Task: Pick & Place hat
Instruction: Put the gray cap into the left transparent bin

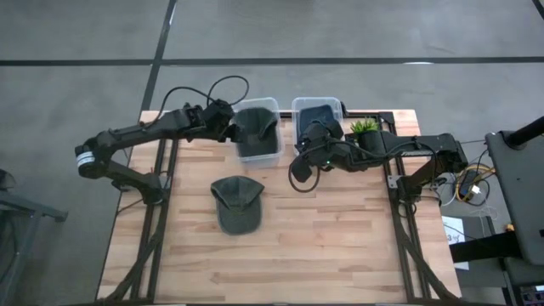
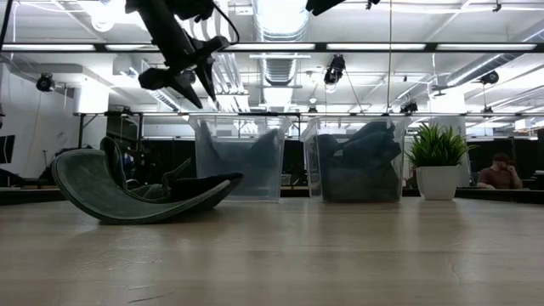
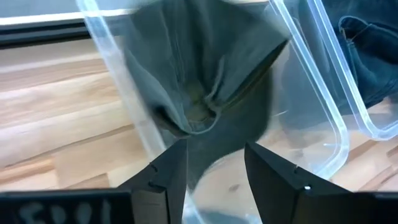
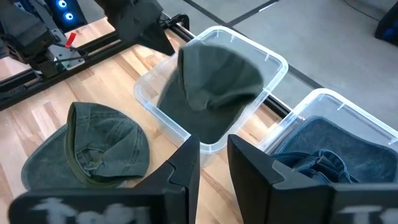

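Green hat [image 1: 237,205] lies nearest on the wooden worktop [image 1: 340,246], well apart from both hands, toward the front edge. Left hand [image 1: 231,121] hangs above the near rim of the left clear bin [image 1: 259,154], fingers [image 3: 169,174] spread, gripping nothing; a 2nd green hat [image 3: 205,81] lies draped in that bin just ahead of it. Right hand [image 1: 316,134] sits beside the 2nd bin [image 1: 299,107] holding dark blue fabric [image 4: 323,155], fingers [image 4: 186,165] parted, empty. Potted plant [image 1: 365,127] close by the right arm.
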Robot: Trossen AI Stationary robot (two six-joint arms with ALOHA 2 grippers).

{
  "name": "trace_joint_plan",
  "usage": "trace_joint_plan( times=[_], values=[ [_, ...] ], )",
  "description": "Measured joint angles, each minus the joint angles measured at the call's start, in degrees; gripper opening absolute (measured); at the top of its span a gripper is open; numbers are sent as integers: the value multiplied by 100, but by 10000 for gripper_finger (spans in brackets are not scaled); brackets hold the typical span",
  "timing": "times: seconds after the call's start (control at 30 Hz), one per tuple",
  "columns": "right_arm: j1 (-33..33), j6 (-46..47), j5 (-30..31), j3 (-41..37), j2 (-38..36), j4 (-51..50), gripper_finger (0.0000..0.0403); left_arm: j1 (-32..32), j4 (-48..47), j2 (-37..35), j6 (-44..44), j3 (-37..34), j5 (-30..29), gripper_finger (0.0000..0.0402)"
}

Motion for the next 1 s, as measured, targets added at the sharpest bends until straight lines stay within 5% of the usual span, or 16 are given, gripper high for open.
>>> trace_joint_plan(
  times=[0.37,0.57,0.77,1.0],
  values=[
    [0,-36,-3,0,0,4,78,-26,-947,-6,372,900,62,151],
    [0,-105,-161,0,0,-179,70,-541,-2183,-266,501,1111,1101,151],
    [0,71,-170,-18,-51,-918,74,-2188,-2609,-933,-1113,686,236,151],
    [0,443,-166,-81,-371,-1405,79,-4204,-2553,-1517,-4170,-93,-981,152]
  ],
)
